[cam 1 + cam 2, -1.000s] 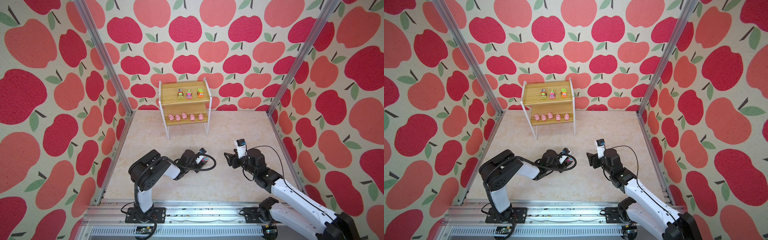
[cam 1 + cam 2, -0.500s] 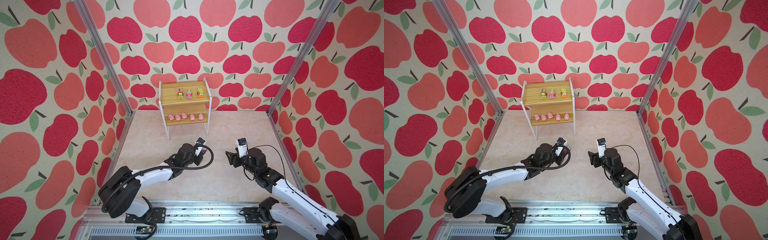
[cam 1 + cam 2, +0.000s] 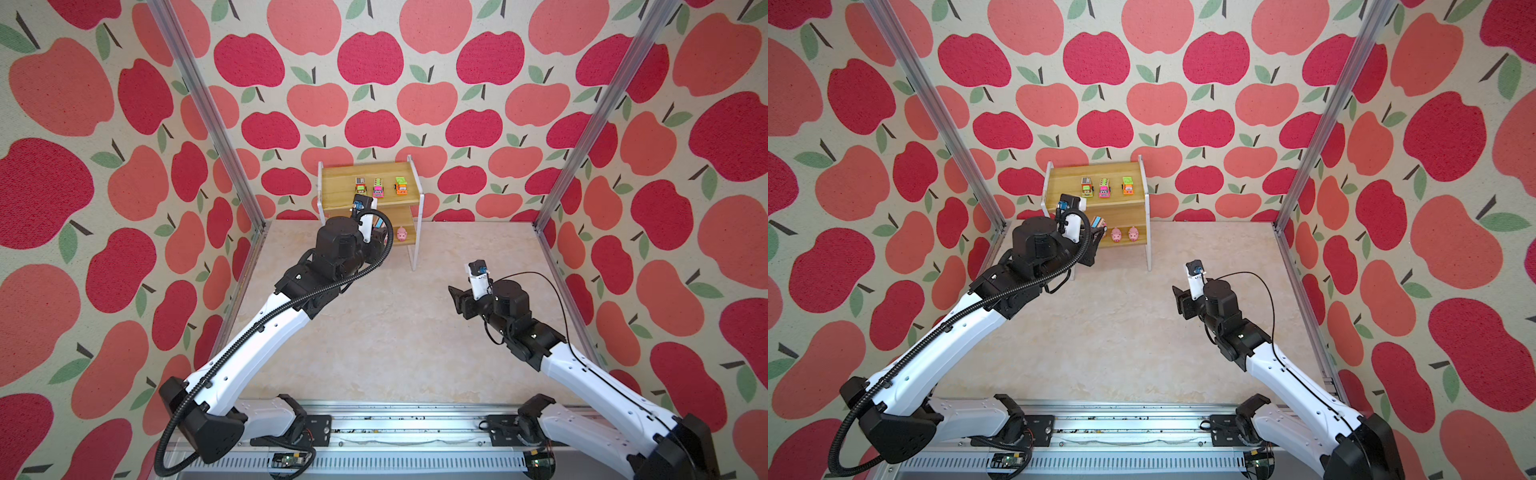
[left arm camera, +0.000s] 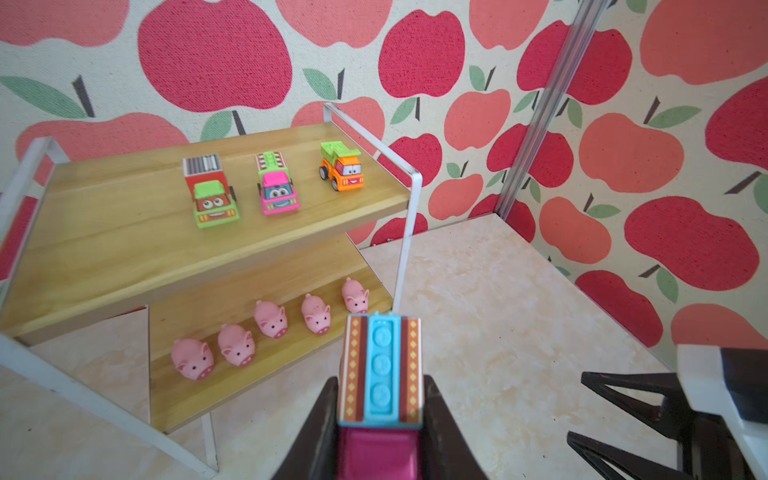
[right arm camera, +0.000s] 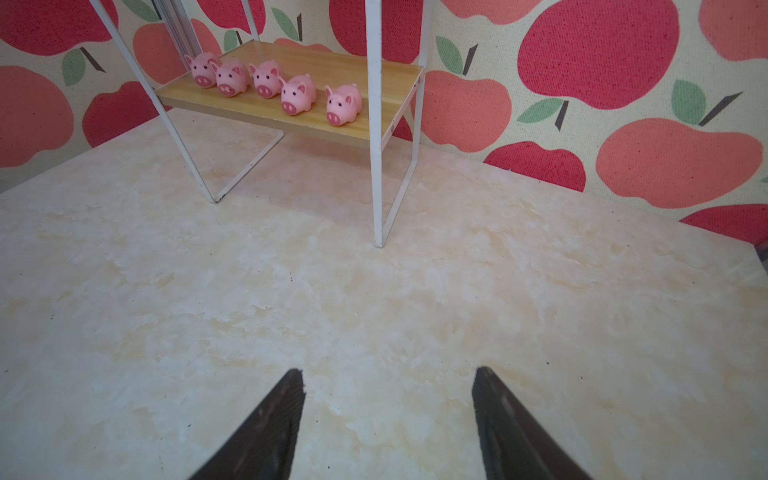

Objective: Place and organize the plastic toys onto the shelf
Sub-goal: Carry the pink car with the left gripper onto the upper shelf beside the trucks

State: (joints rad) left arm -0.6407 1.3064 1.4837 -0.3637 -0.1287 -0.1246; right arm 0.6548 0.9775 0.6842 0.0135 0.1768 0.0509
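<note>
The left fingers [image 4: 318,432] were clamped on a toy truck [image 4: 380,370], one finger against each side of it. Its blue studded top and brown diamond-patterned sides pointed away from the wrist, and a magenta part sat deepest in the grip. The truck was held clear of the desk [image 5: 374,311], in front of the shelf [image 4: 124,237] and close to the front edge of its lower board. Whether it hung over that board or just short of it could not be told. In both top views the left arm reached across the front of the shelf and hid part of the lower tier.

On that lower board five pink pigs [image 5: 266,85] stood in a row, snouts toward the front. On the upper board three trucks stood side by side, well apart from its front edge: a green truck [image 4: 212,195], a pink truck [image 4: 276,187] and an orange truck [image 4: 343,168].

The right fingers [image 5: 266,432] were apart with nothing between them, well above bare desk and well away from the shelf. In a top view the right arm [image 3: 582,374] lay stretched from the near rail.
</note>
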